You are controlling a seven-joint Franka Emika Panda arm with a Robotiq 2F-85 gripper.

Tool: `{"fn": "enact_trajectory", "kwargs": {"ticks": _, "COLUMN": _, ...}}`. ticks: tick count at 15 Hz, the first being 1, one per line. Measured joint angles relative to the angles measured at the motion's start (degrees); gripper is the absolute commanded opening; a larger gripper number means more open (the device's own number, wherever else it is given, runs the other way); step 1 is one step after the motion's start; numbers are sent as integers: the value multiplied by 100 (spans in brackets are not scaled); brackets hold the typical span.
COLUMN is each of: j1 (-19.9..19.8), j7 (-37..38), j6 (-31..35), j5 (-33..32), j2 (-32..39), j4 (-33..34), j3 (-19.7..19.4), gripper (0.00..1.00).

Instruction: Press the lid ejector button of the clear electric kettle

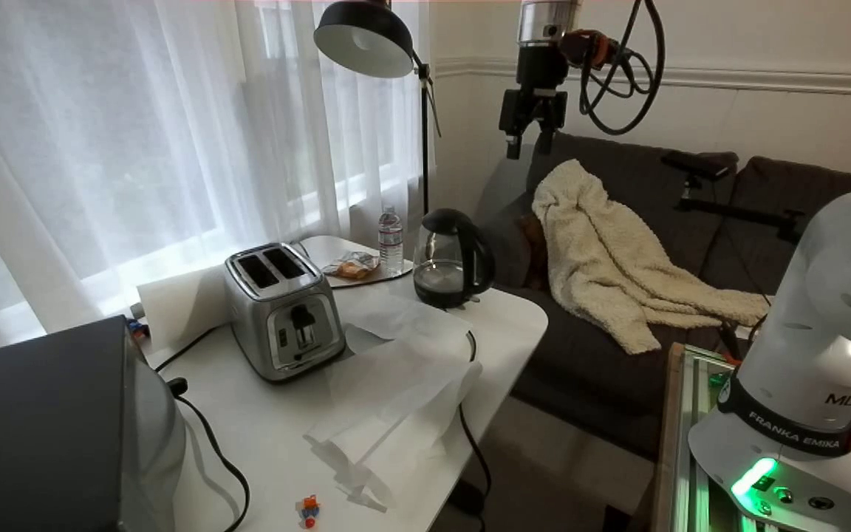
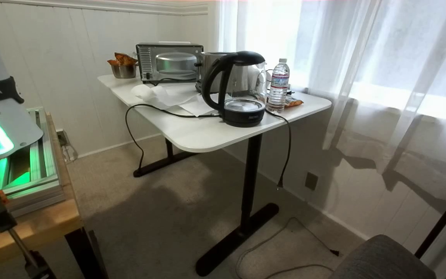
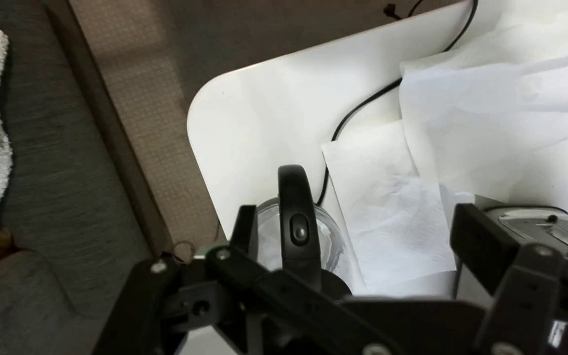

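The clear electric kettle stands upright near the table corner, with a glass body [image 1: 436, 273], black lid, handle and base. It also shows in an exterior view [image 2: 244, 118]. In the wrist view its black handle [image 3: 291, 190] carries an oval button [image 3: 299, 229]; the lid is mostly hidden behind my gripper. My gripper [image 1: 530, 144] is open and empty, pointing down, high above the table. In the wrist view the gripper [image 3: 355, 229] has its fingers wide apart. The handle appears between them, closer to the left finger. The gripper is out of the exterior view from the table's end.
A silver toaster [image 1: 289, 318], white paper sheets [image 1: 396, 369], a water bottle [image 1: 391, 247] and a toaster oven [image 2: 174, 64] share the white table [image 2: 199, 139]. A black lamp [image 1: 366, 41] stands behind. A black cord [image 3: 363, 106] runs by the kettle. A sofa [image 1: 617, 384] is beyond the table.
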Motion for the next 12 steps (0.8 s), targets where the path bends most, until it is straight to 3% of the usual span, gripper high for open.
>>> {"fn": "enact_trajectory", "kwargs": {"ticks": 1, "j1": -27, "j7": 2, "j6": 34, "j5": -57, "j2": 6, "j4": -106, "j3": 0, "gripper": 75}}
{"fn": "enact_trajectory", "kwargs": {"ticks": 3, "j1": -90, "j7": 9, "j6": 291, "j5": -103, "j2": 36, "j4": -341, "j3": -1, "gripper": 66}}
{"fn": "enact_trajectory", "kwargs": {"ticks": 9, "j1": -132, "j7": 9, "j6": 1453, "j5": -105, "j2": 263, "j4": -1008, "j3": 23, "gripper": 22}}
{"fn": "enact_trajectory", "kwargs": {"ticks": 12, "j1": -131, "j7": 10, "j6": 2173, "j5": -105, "j2": 435, "j4": -1287, "j3": 91, "gripper": 5}}
